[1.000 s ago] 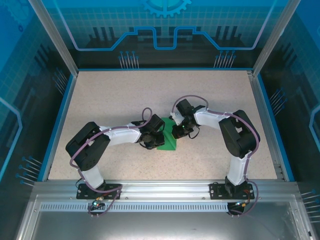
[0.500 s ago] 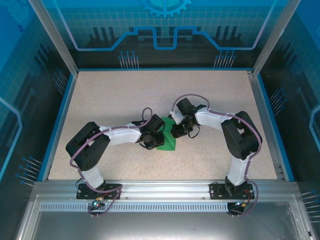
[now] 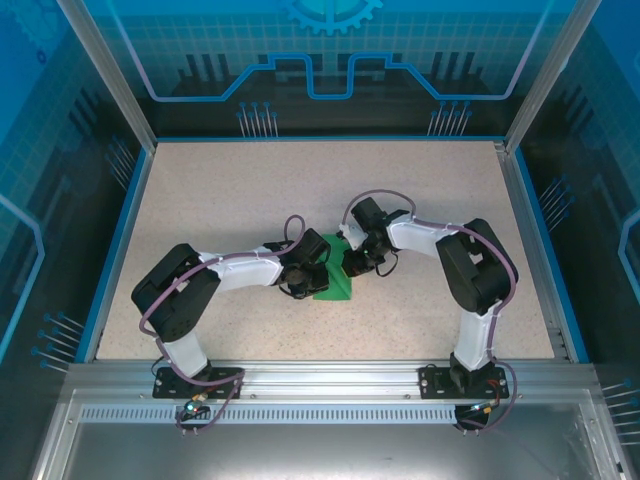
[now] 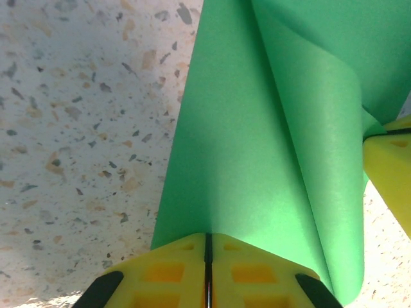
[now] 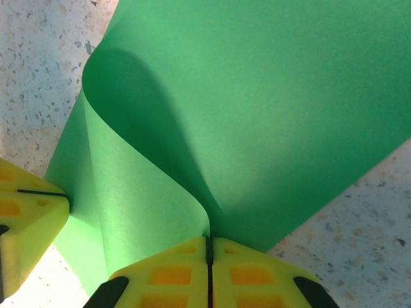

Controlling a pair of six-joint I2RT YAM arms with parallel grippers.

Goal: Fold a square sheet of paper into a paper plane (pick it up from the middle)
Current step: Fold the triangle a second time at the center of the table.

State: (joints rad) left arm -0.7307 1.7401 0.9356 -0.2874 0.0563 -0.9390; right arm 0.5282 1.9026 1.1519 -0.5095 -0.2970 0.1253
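Note:
The bright green sheet of paper (image 3: 335,280) lies mid-table between the two arms, bent over in a loose curl rather than a flat crease. My left gripper (image 3: 318,272) is shut on one edge of the paper (image 4: 257,147), its yellow fingers (image 4: 160,269) closed together at the bottom of the left wrist view. My right gripper (image 3: 352,262) is shut on the opposite edge of the paper (image 5: 257,96), where the sheet rolls up from its yellow fingers (image 5: 257,273). The other gripper's yellow finger (image 5: 26,218) pinches the paper at the lower left of the right wrist view.
The speckled beige tabletop (image 3: 230,200) is bordered by a blue rim (image 3: 112,250) and clear enclosure walls. An aluminium rail (image 3: 320,375) with both arm bases runs along the near edge.
The right arm has wavered slightly, shifting right and back again. The paper and both grips look the same.

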